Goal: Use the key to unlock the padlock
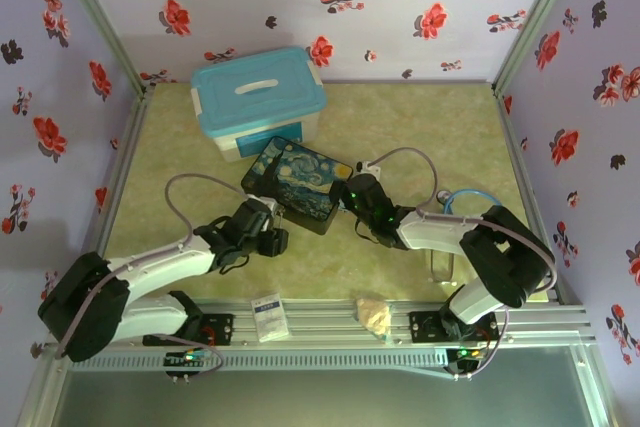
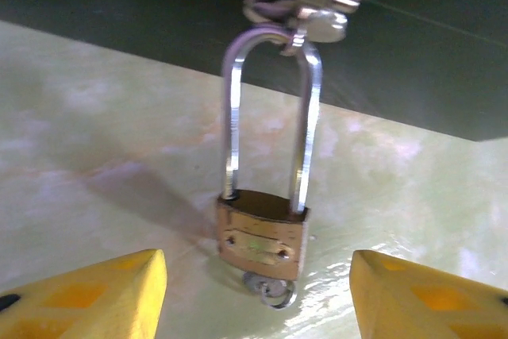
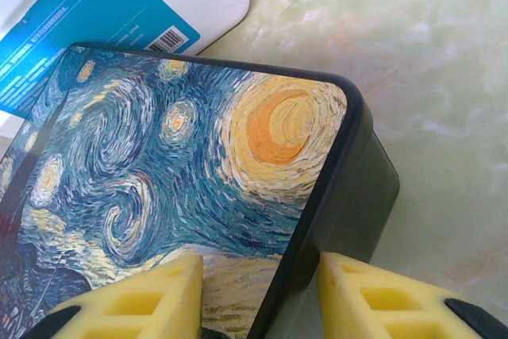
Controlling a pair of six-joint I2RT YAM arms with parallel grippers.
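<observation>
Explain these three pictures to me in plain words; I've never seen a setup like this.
The overhead picture comes from a fixed camera above two robot arms bolted at the table's near edge. Each arm ends in a two-finger gripper with yellow pads, and each wrist carries its own camera, which took the other two pictures.

On the green table sit a white bin with a blue lid and a dark box painted with swirling stars.

The left gripper is open. Between its pads hangs a small brass padlock, its silver shackle hooked through the box's clasp. A small metal piece, probably the key, shows under the lock.

The right gripper straddles the box's corner, one pad above the painted lid, one beside the wall.
</observation>
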